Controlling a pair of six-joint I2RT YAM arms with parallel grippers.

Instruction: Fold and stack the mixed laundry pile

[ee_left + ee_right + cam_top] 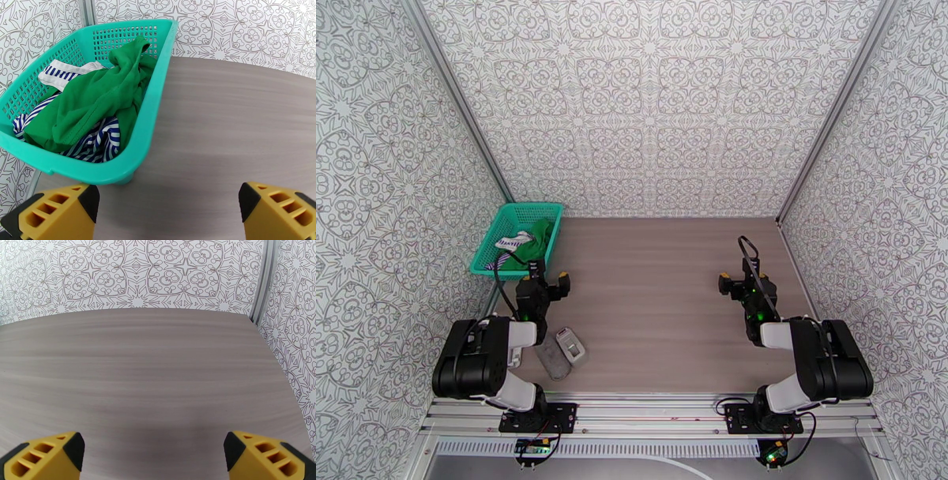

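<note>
Top external view puts the teal mesh basket (484,254) in the far left corner of the wood-grain counter (656,300), close against the patterned left wall (379,197). Both garments of the laundry pile lie inside it, unfolded. The bright green shirt (540,238) is bunched toward the basket's right side, and the navy-and-white striped top (513,239) sits just beside it on the left.

The left arm (486,355) reaches forward along the counter's left edge. The left jaws are spread wide and grasp nothing, just short of the basket's near rim. Next to that arm, two small grey objects lie on the counter, a lighter one (570,345) against a darker flat one (551,359); what they are cannot be told.

The right arm (821,363) stretches forward on the opposite side. The right jaws are likewise released and empty, over bare counter and well apart from the basket.

From the left wrist view, the shirt lies crumpled over the striped top. Stripes peek out beneath it at the near corner, and a white-edged part shows at the far left. One fold of the shirt rises against the basket's right wall. The yellow fingertips (55,211) sit at the bottom corners, far apart.

The right wrist view shows its yellow fingertips (43,457) equally wide, above plain counter.
</note>
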